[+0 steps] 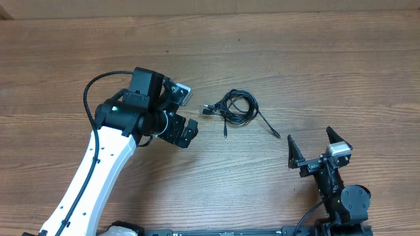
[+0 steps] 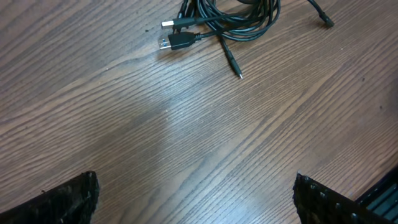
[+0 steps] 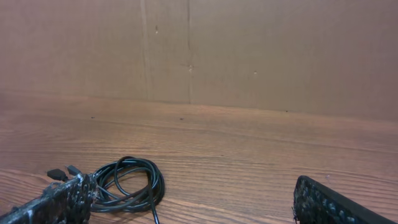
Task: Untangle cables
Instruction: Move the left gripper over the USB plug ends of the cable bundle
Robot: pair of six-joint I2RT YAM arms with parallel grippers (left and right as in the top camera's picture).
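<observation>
**A:** Where do the cables (image 1: 237,108) lie?

**B:** In a loose black coil on the wooden surface (image 1: 295,59), between the two arms. It is nearer the left gripper (image 1: 186,113), just off its open end.

**A:** Touching it?

**B:** No, apart. The left gripper is spread wide with nothing between its fingers. In its wrist view the coil sits ahead at the top edge, with two plugs (image 2: 176,34) pointing left.

**A:** And the right gripper (image 1: 315,147)?

**B:** Spread wide too, and empty. It is low on the right, well apart from the coil. One straight tail (image 1: 268,124) runs out of the coil toward it and stops short of it.
</observation>
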